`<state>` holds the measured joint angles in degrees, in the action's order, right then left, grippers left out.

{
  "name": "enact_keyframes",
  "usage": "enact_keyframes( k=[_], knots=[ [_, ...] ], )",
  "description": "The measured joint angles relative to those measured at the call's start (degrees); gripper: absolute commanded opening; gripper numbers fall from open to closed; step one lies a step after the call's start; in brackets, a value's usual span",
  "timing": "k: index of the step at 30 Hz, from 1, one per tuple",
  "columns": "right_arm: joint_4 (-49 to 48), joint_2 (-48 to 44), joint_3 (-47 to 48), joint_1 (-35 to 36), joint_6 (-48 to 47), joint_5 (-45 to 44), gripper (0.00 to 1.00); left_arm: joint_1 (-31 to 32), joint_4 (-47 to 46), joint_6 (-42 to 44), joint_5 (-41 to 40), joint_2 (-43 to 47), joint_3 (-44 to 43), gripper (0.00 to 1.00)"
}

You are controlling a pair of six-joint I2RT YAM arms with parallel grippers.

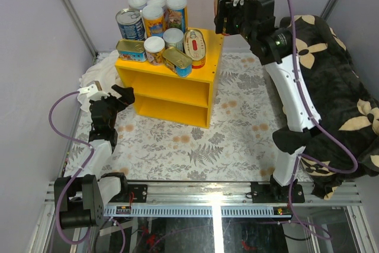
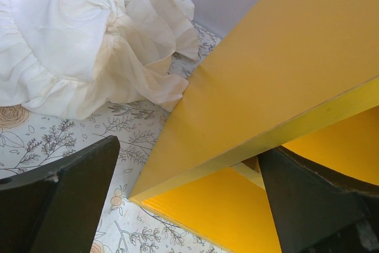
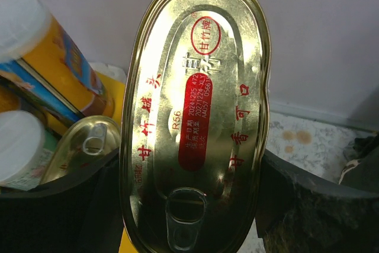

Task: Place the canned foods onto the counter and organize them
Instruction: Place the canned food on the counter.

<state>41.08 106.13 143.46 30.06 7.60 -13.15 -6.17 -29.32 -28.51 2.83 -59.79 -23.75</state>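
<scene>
Right wrist view, my right fingers [image 3: 302, 205] gripping oval tin [image 3: 198, 105] upright near other tins [image 3: 53, 69]; left wrist view, my left fingers [image 2: 65, 199] spread wide at yellow shelf [image 2: 284, 69] corner.

Our top external view looks down from above and behind the arm bases, which lie along its bottom edge. It is far enough back to hold the whole floral floor [image 1: 177, 140] and the yellow shelf unit [image 1: 177, 84] in the upper middle. Our left wrist view sits low and very near, facing that unit's side wall and front corner, with the left hand [image 2: 189, 152] framing the lower corners and a white cloth [image 2: 77, 34] at upper left. Our right wrist view looks along the right hand [image 3: 186, 188], close on a gold oval tin [image 3: 195, 105] filling the centre. We find shelf unit, cloth and tin again in the top view.
</scene>
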Motion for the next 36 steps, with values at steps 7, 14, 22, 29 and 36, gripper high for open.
enact_keyframes(
  k=[7,14,22,29,36],
  knots=[
    [2.23,2.75,-5.92,-2.69,2.82,5.77,0.02,0.00,0.00,0.02,0.00,0.00,0.00,1.00],
    [1.90,2.75,-9.53,-3.02,4.33,9.07,0.03,0.00,0.04,0.04,0.00,0.00,0.00,1.00],
    [1.55,3.26,-9.88,-3.02,5.18,10.45,0.27,0.00,0.04,0.07,-0.02,0.00,-0.02,1.00],
    [-0.04,3.76,-10.73,-3.02,6.27,11.34,0.41,0.00,0.04,0.09,-0.02,0.00,-0.02,1.00],
    [-1.25,3.76,-11.34,-3.06,6.99,11.32,0.52,-0.02,0.04,0.09,-0.02,0.00,-0.02,1.00]
  ],
)
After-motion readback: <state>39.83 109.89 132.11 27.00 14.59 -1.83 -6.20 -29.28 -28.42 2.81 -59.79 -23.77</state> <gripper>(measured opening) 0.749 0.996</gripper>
